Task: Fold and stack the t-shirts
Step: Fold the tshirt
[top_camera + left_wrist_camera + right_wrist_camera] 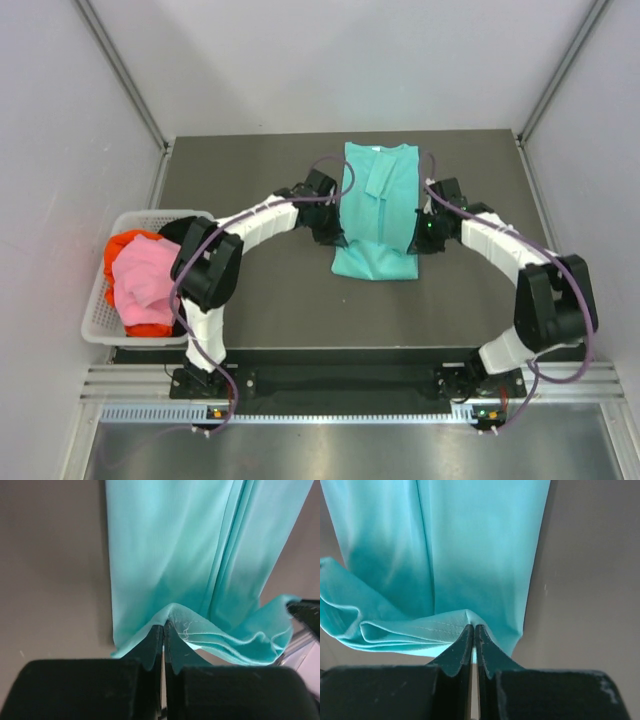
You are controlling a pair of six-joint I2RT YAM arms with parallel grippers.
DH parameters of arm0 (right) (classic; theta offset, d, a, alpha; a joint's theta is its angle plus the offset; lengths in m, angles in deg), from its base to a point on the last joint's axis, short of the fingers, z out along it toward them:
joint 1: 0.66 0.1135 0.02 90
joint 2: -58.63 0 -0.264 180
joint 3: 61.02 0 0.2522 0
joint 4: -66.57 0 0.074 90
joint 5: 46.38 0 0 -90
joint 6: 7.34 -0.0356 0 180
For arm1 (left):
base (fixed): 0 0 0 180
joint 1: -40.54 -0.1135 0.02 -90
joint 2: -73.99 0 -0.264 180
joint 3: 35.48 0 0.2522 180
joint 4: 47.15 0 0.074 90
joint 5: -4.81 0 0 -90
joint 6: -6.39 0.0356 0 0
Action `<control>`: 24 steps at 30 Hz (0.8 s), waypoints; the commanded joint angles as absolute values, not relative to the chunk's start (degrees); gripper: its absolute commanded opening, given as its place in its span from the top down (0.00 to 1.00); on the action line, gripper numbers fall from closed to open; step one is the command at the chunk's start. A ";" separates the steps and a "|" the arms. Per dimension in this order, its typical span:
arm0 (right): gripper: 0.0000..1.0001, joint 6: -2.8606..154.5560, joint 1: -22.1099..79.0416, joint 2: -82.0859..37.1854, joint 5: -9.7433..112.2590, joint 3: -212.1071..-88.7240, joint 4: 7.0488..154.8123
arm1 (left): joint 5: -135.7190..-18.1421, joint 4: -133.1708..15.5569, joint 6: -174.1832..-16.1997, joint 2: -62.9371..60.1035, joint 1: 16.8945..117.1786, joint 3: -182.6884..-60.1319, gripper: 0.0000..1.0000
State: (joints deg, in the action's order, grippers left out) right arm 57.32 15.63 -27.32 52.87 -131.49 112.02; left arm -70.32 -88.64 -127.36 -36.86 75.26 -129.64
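Left claw [163, 625], right claw [473, 626], pinching t-shirt [378, 205] edge

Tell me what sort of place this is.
Probably a lab test cell for robot trials, not a home: blank white panel walls box in a dark table, and the left arm and right arm are bolted to an aluminium rail.
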 commanded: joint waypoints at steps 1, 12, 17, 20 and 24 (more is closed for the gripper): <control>1.00 63.23 13.23 -32.50 56.09 -139.28 109.78 | -68.67 -90.35 -123.88 -40.43 72.01 -139.13 1.00; 1.00 66.40 7.87 -46.47 57.41 -156.32 109.69 | -63.22 -93.42 -117.80 -57.57 67.26 -163.40 1.00; 1.00 66.05 6.63 -50.79 60.05 -161.78 109.25 | -62.08 -91.68 -119.91 -62.24 65.41 -167.71 1.00; 1.00 66.05 6.11 -53.07 60.75 -164.16 108.55 | -61.29 -88.78 -121.49 -62.94 64.01 -167.63 1.00; 1.00 66.23 5.14 -55.44 61.11 -166.53 107.93 | -58.83 -84.04 -122.90 -63.65 62.43 -167.72 1.00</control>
State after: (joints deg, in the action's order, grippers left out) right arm 65.14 6.28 -54.60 59.67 -162.50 110.25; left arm -61.62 -90.06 -121.57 -63.96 63.69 -165.27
